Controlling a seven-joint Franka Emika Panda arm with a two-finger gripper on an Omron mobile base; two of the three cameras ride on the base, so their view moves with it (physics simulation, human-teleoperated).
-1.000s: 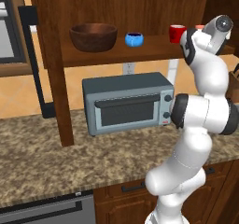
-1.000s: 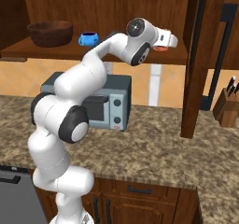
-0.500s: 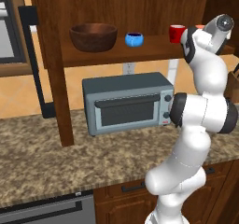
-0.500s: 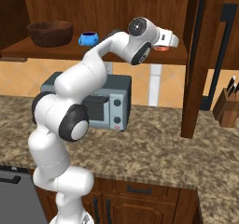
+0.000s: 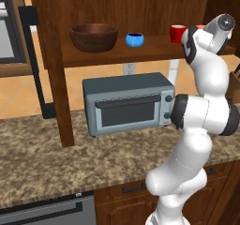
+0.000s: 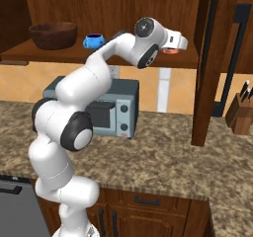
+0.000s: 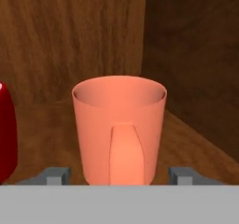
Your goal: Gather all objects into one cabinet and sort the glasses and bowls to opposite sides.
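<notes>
The cabinet [image 5: 117,55], a wide case of dark reddish-brown grained wood with one long shelf board, surrounded the tool on three sides in the hand view: back wall ahead, side wall to the right, shelf board below. The speckled stone worktop [image 5: 42,158] lay well below the tool, with a boxy grey microwave [image 5: 129,102] on it under the shelf. The white arm rose from its base, bent at a dark elbow beside the microwave, and reached up and forward so that its wrist lay level with the shelf, hand pointing into the cabinet's right end.

The big wooden bowl [image 5: 93,35], round and dark brown, sat on the shelf far to the tool's left. Nearer, but well apart from it, stood the small blue mug [image 5: 135,39], glossy and rounded. The red mug [image 5: 177,33] stood just left of the tool; the hand view caught its curved glossy side at the left edge.

The salmon-pink mug [image 7: 119,129], a smooth matte cylinder flaring slightly at the rim, stood upright on the shelf directly before the tool [image 7: 119,175], handle facing the camera. The grey fingertips [image 7: 56,174] stood spread, one on each side of the mug's foot with a gap on both sides, not gripping it. From the right base view a sliver of this mug showed past the hand.
</notes>
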